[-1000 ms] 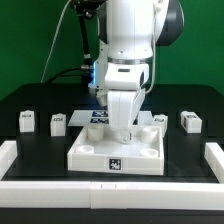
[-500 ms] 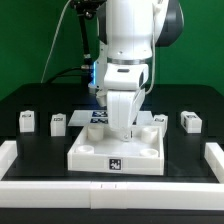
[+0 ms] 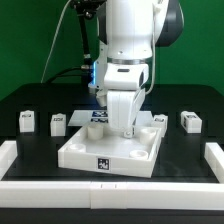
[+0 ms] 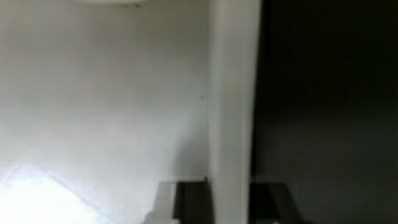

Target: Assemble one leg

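Four legs, small white tagged posts, stand on the black table in the exterior view: two on its left and two on its right. The large white square tray part with corner holes lies in the middle, turned slightly askew. My gripper reaches down onto the tray's far side, away from all the legs. In the wrist view my gripper is shut on the tray's thin upright wall, with a dark finger on each side.
The marker board lies behind the tray, partly hidden by the arm. White border rails edge the table at the front, the exterior view's left and the exterior view's right. A green backdrop stands behind.
The tray has slid and turned toward the exterior view's left with my gripper on its wall. The legs have not moved.
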